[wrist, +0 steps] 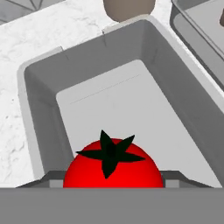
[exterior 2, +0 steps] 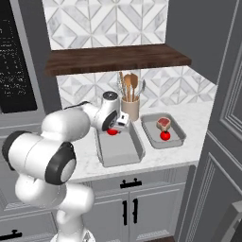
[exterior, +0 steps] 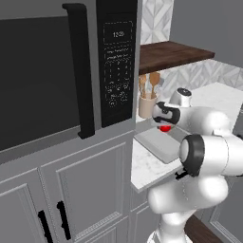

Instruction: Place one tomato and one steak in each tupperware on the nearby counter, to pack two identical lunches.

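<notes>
Right now the robot's white arm is reaching out over the surface [exterior 2: 198, 142], which is white stone with grey lines in it. Its gripper [exterior 2: 113, 128] is hanging just above the far end of the left tupperware [exterior 2: 119, 153], a grey box with low walls. A red tomato [wrist: 113, 164] with a dark green star on top is sitting right under the gripper, between its two sides, at the edge of this box. The gripper is standing about half open, and the tomato is filling the gap, but I cannot tell if the gripper is really squeezing it or if the tomato is resting on the box floor. To the right, a second tupperware [exterior 2: 177, 140] is sitting beside the first one. It is holding a steak [exterior 2: 163, 123] at its far end and another tomato [exterior 2: 165, 135] just in front of the steak. Behind the two boxes, a tan pot [exterior 2: 130, 109] is holding wooden spoons [exterior 2: 128, 85]. A dark brown shelf [exterior 2: 118, 57] is hanging on the wall above them.
</notes>
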{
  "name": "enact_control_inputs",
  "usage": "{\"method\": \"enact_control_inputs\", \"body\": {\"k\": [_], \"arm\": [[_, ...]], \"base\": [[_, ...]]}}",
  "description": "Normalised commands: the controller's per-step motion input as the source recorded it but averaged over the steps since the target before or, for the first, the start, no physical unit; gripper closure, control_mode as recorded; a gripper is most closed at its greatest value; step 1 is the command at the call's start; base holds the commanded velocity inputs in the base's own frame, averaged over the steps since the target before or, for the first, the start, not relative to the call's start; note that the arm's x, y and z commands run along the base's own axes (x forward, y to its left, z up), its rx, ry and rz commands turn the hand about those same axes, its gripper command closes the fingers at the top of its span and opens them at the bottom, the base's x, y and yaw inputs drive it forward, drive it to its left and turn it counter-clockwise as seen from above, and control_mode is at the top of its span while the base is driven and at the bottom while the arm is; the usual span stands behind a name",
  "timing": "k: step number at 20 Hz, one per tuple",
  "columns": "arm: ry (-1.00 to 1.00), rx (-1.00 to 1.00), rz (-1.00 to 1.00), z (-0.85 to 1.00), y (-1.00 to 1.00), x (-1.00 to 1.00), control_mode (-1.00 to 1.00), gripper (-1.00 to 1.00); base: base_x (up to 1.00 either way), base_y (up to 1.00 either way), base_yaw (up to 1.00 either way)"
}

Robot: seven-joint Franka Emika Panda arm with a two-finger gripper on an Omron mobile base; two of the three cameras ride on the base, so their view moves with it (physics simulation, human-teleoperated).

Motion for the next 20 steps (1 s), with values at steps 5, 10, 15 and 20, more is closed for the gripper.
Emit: {"method": "enact_control_inputs", "body": {"k": [5,10,15,20], "arm": [[0.00,0.00,0.00,-0.49,-0.02,0.64,-1.00,1.00],[0.02,0.00,0.00,-0.47,0.00,0.43,-1.00,1.00],[0.01,0.00,0.00,-0.43,0.00,0.36,-1.00,1.00],[0.01,0.00,0.00,-0.38,0.00,0.31,-1.00,1.00]], "base": [[0.00,0.00,0.00],[0.00,0.00,0.00],[0.00,0.00,0.00],[0.00,0.00,0.00]]}}
